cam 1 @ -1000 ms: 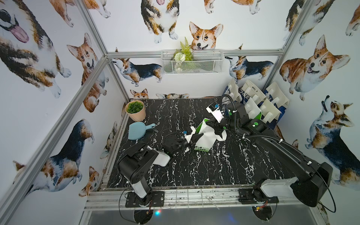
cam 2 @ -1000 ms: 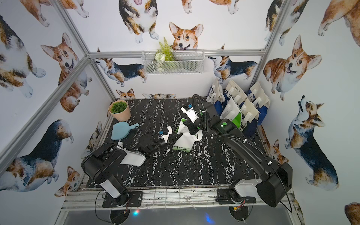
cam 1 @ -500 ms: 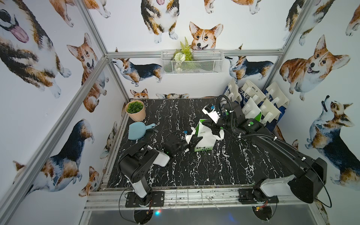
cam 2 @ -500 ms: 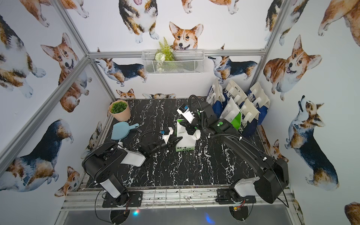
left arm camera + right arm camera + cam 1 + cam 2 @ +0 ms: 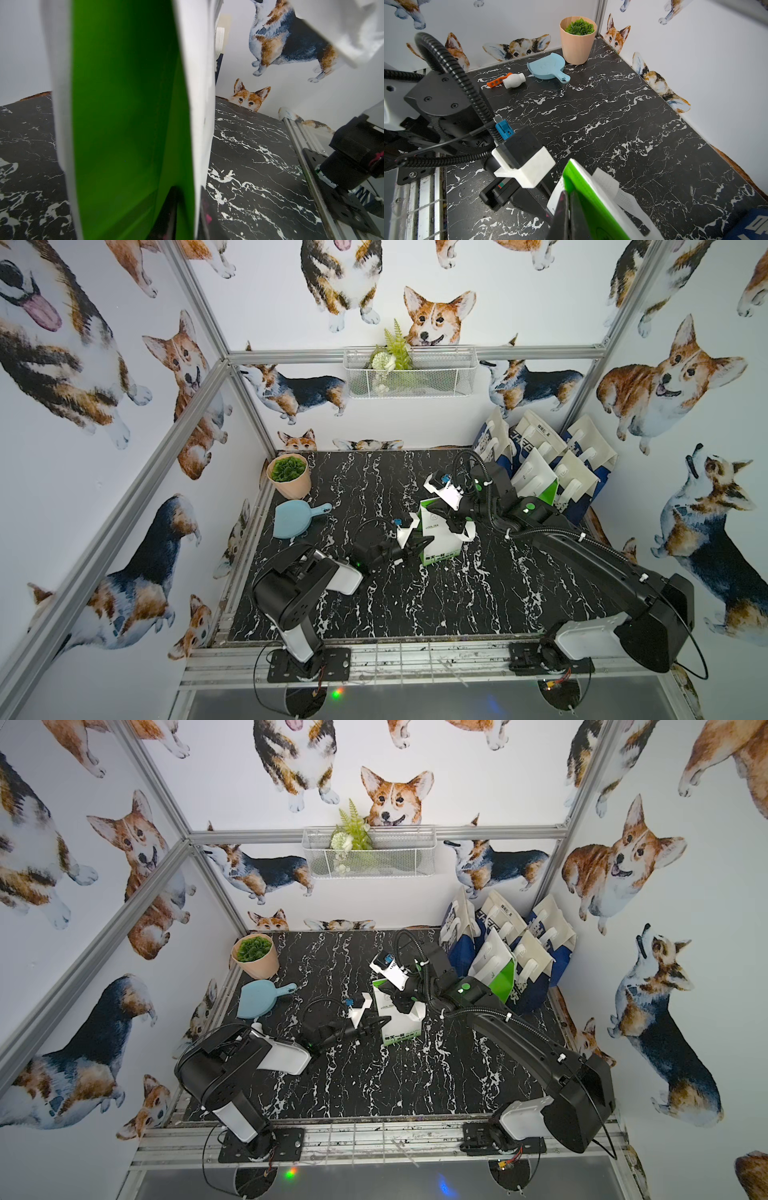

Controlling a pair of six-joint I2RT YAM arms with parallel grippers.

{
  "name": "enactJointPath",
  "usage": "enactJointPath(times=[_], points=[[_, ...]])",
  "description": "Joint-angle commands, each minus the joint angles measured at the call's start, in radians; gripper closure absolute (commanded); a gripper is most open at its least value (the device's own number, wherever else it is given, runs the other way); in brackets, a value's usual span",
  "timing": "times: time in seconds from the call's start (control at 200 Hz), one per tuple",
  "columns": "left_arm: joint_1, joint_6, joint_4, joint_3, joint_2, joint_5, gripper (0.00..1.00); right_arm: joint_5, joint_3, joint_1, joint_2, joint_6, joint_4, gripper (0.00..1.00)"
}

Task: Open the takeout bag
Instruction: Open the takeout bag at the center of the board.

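On the bench point(image 5: 457, 605) the takeout bag point(image 5: 440, 549) stands upright, about mid-way. My right end effector point(image 5: 568, 216) is clenched on its top rim. The left end effector point(image 5: 374, 1026) straddles a side panel, jaws slightly parted, can't tell if it grips. I'd spread the walls slowly so nothing tears.

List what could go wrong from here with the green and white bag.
1. The right pincer is shut on the thin top edge of the takeout bag, while the left pincer stands open at its side; a pull may tip or drag the bag rather than spread it.
2. The right arm runs close to the spare bags at the back; a wide swing might knock them over.
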Motion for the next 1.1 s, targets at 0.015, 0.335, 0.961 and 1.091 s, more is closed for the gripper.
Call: enactJointPath(times=[0.015, 0.335, 0.961, 1.091], points=[[-0.002, -0.033, 0.149, 0.004, 0.012, 0.028, 0.79, -0.011, -0.021, 0.003, -0.016, -0.027, 0.036, 1.0], [-0.004, -0.016, 0.174, 0.006, -0.029, 0.032, 0.83, -0.012, -0.056, 0.002, -0.024, -0.02, 0.051, 1.0], [-0.025, 0.001, 0.174, -0.011, -0.039, -0.015, 1.0, 0.033, -0.149, 0.054, -0.112, -0.131, 0.171, 0.67], [-0.034, 0.007, 0.173, -0.013, -0.042, -0.024, 1.0, 0.05, -0.191, 0.077, -0.162, -0.206, 0.222, 0.63]])
